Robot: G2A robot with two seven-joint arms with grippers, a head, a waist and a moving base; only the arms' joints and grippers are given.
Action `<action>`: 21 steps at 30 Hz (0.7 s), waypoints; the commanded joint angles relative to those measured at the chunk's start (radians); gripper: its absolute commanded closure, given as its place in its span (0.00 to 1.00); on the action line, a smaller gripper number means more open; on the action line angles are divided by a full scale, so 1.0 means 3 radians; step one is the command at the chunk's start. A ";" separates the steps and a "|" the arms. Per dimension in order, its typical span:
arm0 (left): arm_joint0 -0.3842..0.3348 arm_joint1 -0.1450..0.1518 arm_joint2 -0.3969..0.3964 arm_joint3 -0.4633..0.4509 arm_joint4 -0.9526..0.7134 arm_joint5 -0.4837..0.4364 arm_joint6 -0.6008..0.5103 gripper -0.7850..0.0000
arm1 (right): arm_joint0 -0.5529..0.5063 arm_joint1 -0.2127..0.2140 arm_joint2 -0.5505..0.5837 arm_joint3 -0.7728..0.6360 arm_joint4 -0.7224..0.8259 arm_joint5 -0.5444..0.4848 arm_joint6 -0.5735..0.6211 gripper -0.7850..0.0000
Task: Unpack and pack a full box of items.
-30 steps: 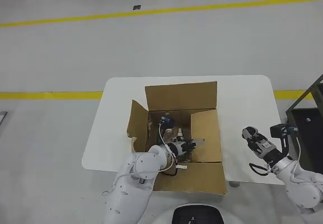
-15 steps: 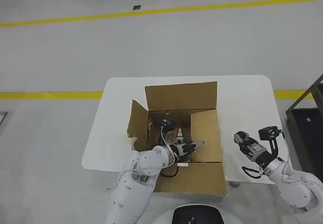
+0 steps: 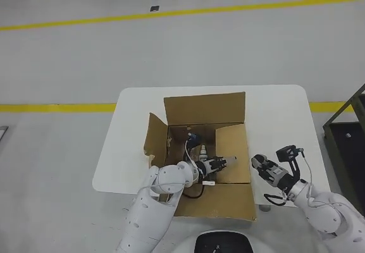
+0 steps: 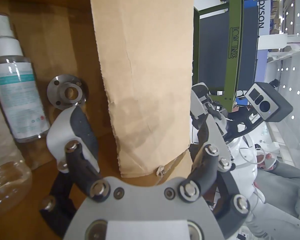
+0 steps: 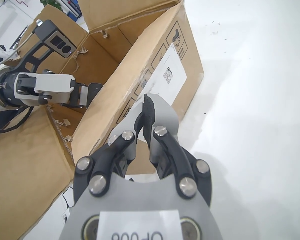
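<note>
Left hand (image 4: 140, 131): fingers spread wide, inside the box (image 3: 204, 111), astride its inward-folded flap (image 4: 142, 76). Spray bottle (image 4: 15, 81), metal flange (image 4: 66, 92) and clear bottle (image 4: 5, 176) lie on the box floor. Right hand (image 5: 146, 111): fingers closed together, just beside the box's outer wall, above the worktop (image 3: 277, 107).

We count, approx.: cardboard box (image 3: 204, 109) x1, spray bottle (image 4: 17, 88) x1, metal flange (image 4: 66, 95) x1, clear plastic bottle (image 4: 3, 176) x1, worktop (image 3: 277, 107) x1; hands x2: left hand (image 4: 137, 111), right hand (image 5: 147, 106).
</note>
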 commanded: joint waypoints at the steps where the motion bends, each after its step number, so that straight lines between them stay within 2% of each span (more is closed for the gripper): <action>1: 0.0002 0.0000 -0.0009 -0.0002 -0.0076 0.0009 0.0003 0.00 | 0.0014 -0.0003 -0.0015 0.0012 0.0013 -0.0008 0.0015 1.00; 18: -0.0027 0.0019 0.0085 -0.0182 -0.0364 -0.0050 -0.0143 0.00 | 0.0046 -0.0010 -0.0045 0.0024 0.0005 -0.0016 0.0038 1.00; 20: -0.0030 0.0023 0.0090 -0.0199 -0.0376 -0.0044 -0.0140 0.00 | 0.0044 -0.0010 -0.0040 0.0012 0.0003 -0.0009 0.0027 0.91; 21: -0.0034 0.0026 0.0086 -0.0214 -0.0386 -0.0038 -0.0137 0.00 | 0.0041 -0.0010 -0.0028 0.0003 0.0010 0.0002 0.0012 0.84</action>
